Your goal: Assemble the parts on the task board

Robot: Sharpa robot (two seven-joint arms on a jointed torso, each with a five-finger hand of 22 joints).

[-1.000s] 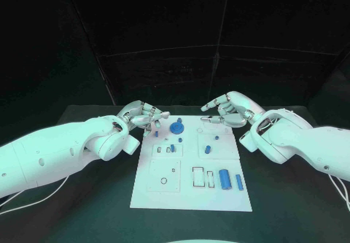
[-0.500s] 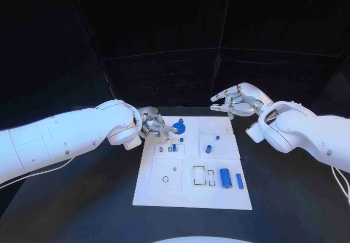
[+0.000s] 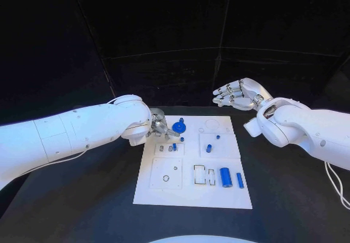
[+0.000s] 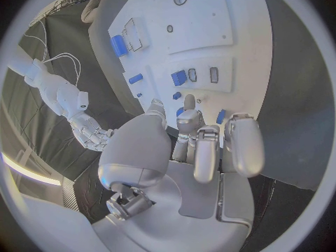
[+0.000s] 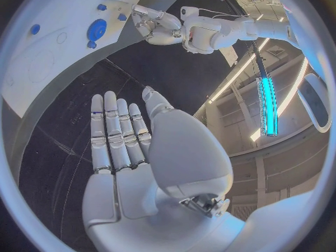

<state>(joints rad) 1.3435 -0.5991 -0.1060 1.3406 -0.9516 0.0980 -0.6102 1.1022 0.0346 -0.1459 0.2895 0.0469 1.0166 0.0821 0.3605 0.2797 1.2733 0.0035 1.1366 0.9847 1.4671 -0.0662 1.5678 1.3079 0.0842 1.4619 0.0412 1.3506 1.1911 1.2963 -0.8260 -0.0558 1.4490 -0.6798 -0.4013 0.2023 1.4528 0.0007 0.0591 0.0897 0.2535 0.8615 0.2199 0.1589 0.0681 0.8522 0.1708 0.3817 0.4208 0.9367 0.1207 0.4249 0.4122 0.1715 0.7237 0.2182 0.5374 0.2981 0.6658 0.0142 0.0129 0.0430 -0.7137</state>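
Note:
The white task board (image 3: 191, 195) lies in the middle of the black table. A blue round part (image 3: 178, 127) stands at its far left corner, and it also shows as a blue disc (image 5: 96, 28) in the right wrist view. My left hand (image 3: 162, 127) hovers low right beside it with its fingers half bent and nothing visibly in them. In the left wrist view the fingers (image 4: 210, 151) hide most of that part. My right hand (image 3: 239, 94) is raised behind the board's far right corner, with its fingers (image 5: 115, 129) part open and nothing in them.
Other blue parts lie on the board: a short cylinder (image 3: 225, 177) and a thin bar (image 3: 239, 180) at the near right, and small pieces (image 3: 209, 149) mid-board. Black table surrounds the board. A dark backdrop stands behind it.
My left hand has come down and in to the blue round part. My right hand has moved back off the board's far edge and opened its fingers.

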